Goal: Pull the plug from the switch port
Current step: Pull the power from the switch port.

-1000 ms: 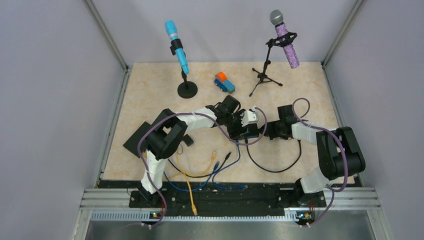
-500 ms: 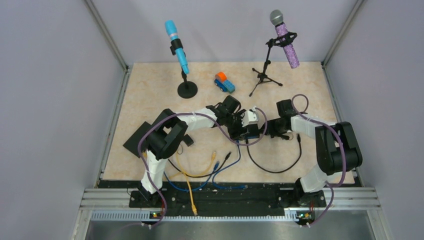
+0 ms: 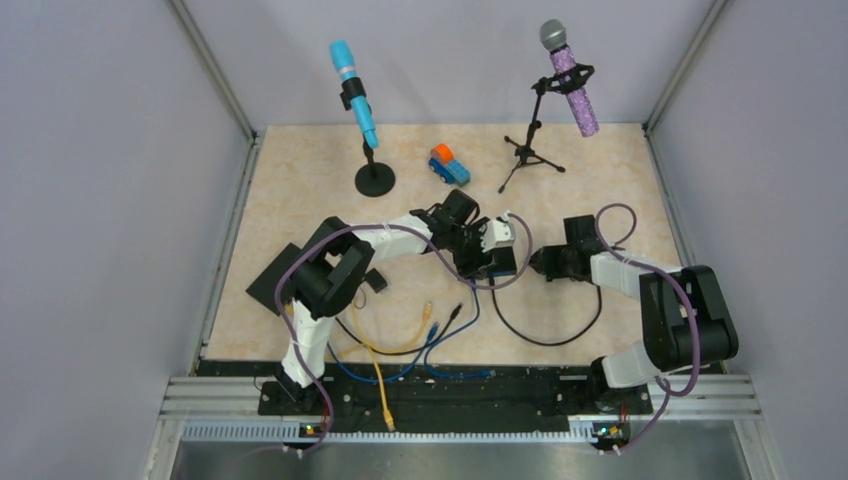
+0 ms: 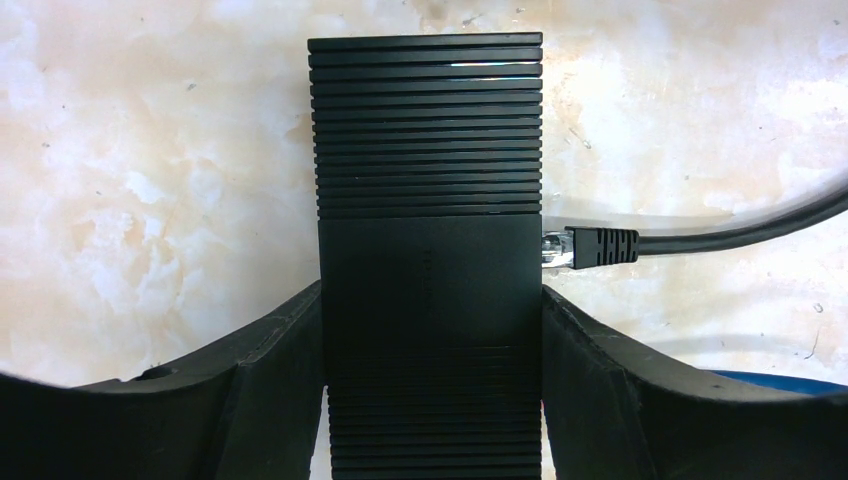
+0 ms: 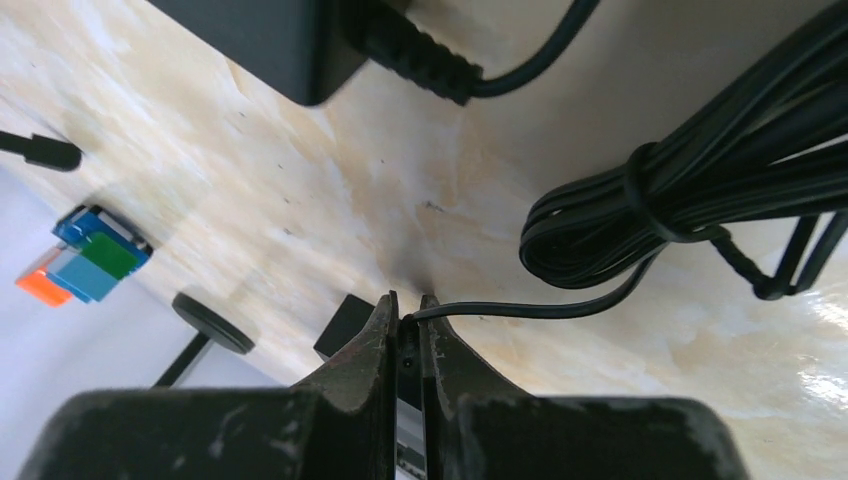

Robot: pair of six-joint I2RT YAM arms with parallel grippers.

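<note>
One black ribbed switch [image 4: 430,270] — clear-tipped black plug [image 4: 590,247] at its side.

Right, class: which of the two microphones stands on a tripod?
The purple microphone, back right, stands on a tripod; the blue microphone, back left, has a round flat base.

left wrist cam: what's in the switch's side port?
A black-booted plug sits at the switch's side, clear tip against the port mouth, its cable leading off right. The port interior is hidden by the switch body, so seating depth can't be read.
</note>
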